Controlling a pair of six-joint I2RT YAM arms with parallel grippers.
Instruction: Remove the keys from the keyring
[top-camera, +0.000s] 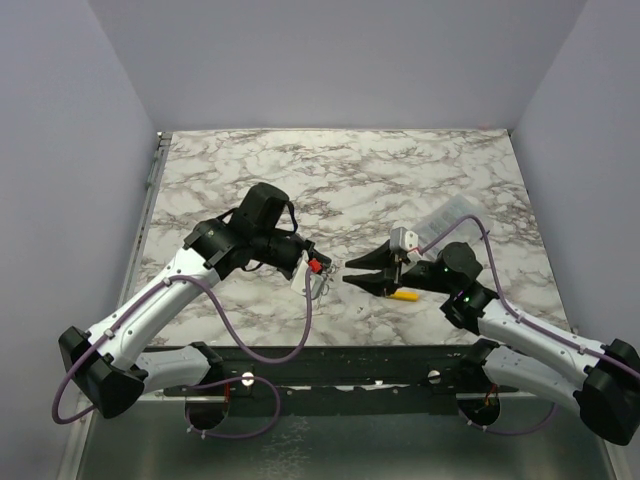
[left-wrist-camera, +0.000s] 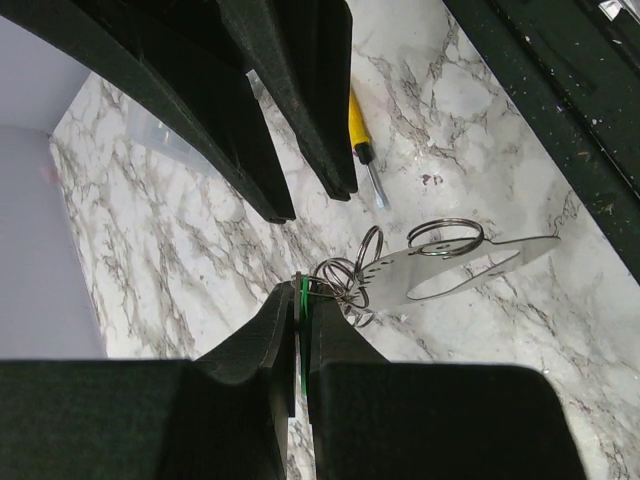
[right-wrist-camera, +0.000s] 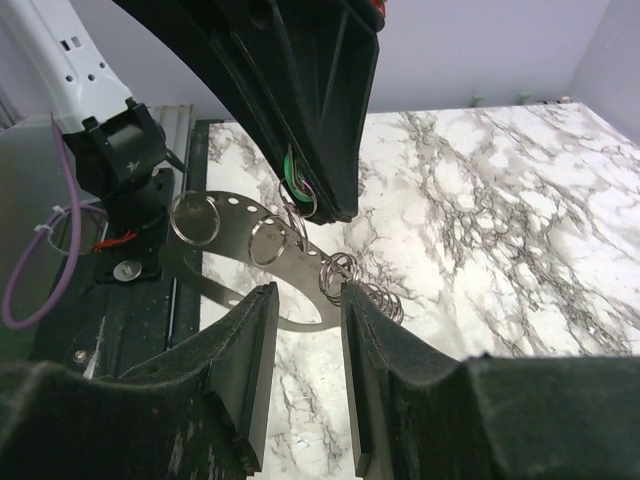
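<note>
My left gripper (left-wrist-camera: 303, 290) is shut on the green-headed key (left-wrist-camera: 303, 300), holding it above the marble. From that key hangs the keyring (left-wrist-camera: 450, 268), a flat silvery oblong plate with holes and several wire rings (left-wrist-camera: 345, 282). In the right wrist view the keyring (right-wrist-camera: 225, 245) hangs under the left gripper, and the green key head (right-wrist-camera: 291, 170) shows between its fingers. My right gripper (right-wrist-camera: 308, 295) is open just in front of the plate. A cluster of rings (right-wrist-camera: 338, 275) sits by its right fingertip. From above, the left gripper (top-camera: 314, 268) and the right gripper (top-camera: 352, 277) face each other closely.
A small yellow-handled screwdriver (left-wrist-camera: 360, 135) lies on the marble under my right gripper, seen from above as the screwdriver (top-camera: 405, 296). A clear plastic box (top-camera: 452, 213) lies behind the right arm. The black base rail (top-camera: 320, 365) runs along the near table edge.
</note>
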